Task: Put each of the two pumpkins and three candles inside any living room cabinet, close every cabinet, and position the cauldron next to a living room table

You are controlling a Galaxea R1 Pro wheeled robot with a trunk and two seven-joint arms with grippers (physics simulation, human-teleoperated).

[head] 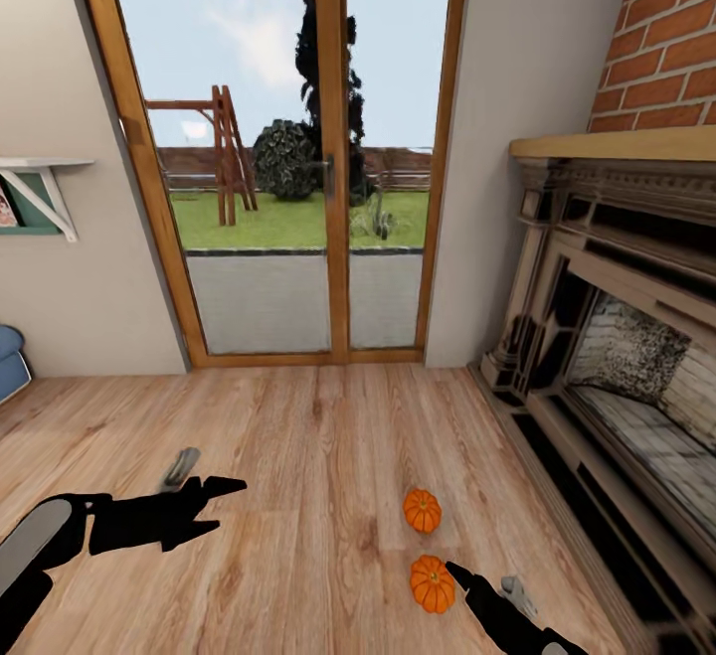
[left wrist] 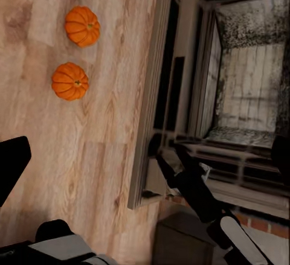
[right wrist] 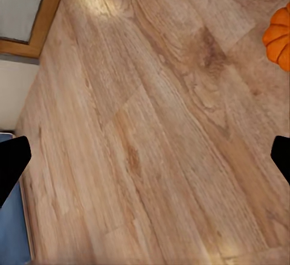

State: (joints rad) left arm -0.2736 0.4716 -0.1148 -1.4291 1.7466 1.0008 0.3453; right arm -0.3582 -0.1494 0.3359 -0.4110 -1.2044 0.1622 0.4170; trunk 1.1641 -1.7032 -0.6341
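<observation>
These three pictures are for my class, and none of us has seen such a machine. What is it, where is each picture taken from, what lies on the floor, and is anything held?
It is a simulated two-armed wheeled robot. The large picture comes from its head, looking down over a wooden floor toward a glass door, with a fireplace at the right. The other two come from cameras near each arm's tool. Two orange pumpkins lie on the floor, one nearer, one farther. The left tool hangs open over bare floor. The right tool points at the nearer pumpkin with its fingers spread wide. Nothing is held.
</observation>
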